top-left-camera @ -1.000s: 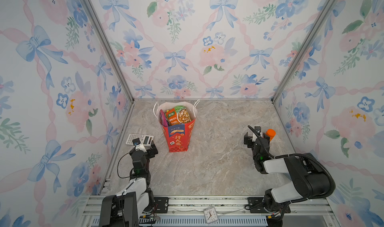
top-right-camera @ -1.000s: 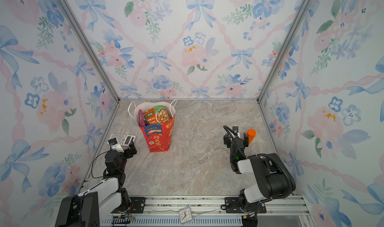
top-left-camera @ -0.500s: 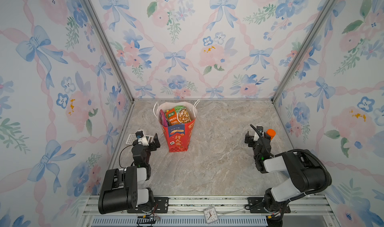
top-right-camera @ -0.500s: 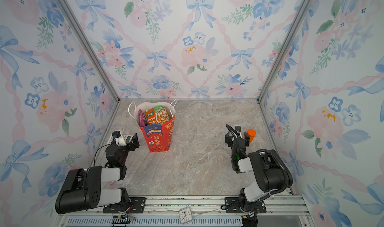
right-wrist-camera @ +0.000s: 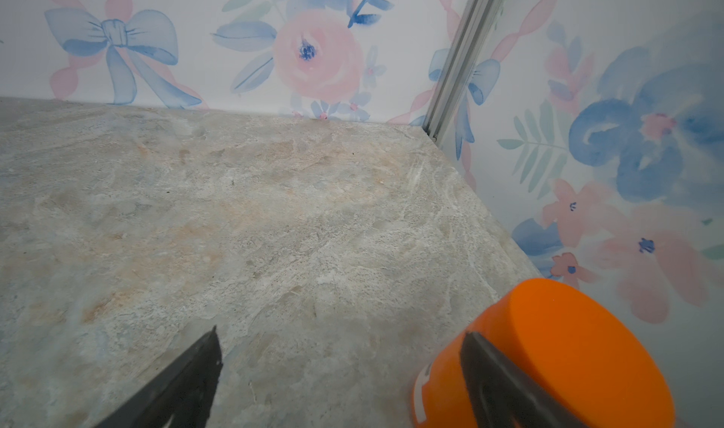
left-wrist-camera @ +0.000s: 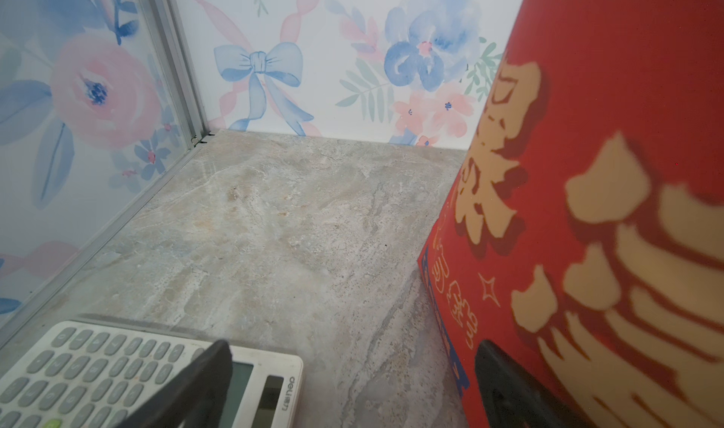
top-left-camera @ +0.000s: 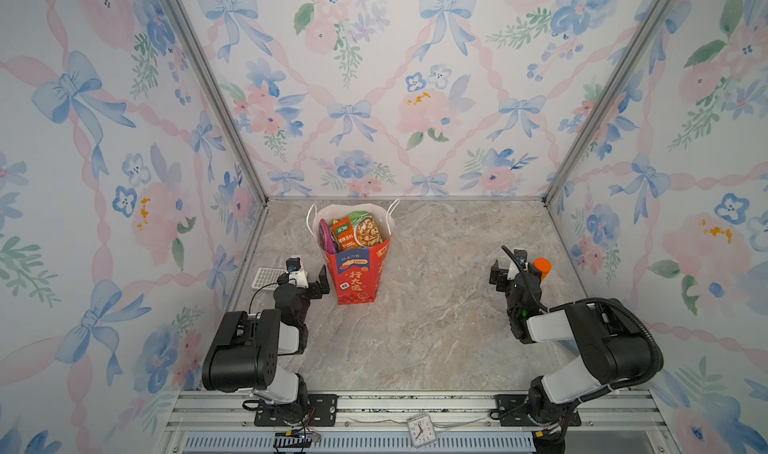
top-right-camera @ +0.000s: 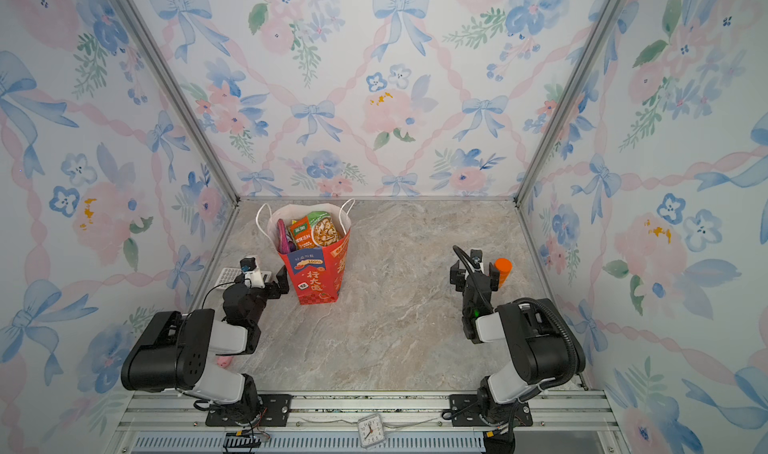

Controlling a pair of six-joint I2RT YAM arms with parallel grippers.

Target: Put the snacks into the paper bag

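A marbled grey-beige tabletop carries a red paper bag standing upright left of middle, a white calculator flat against the left wall, an orange bottle near the right wall, and a small pink object (mostly hidden) at the near left

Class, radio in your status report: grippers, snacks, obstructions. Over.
Left gripper, right gripper both open, empty. Snacks inside upright paper bag. Calculator by left gripper, orange bottle by right.

The middle of the tabletop lay open. The paper bag stood left of centre, a calculator by the left wall, an orange bottle by the right.
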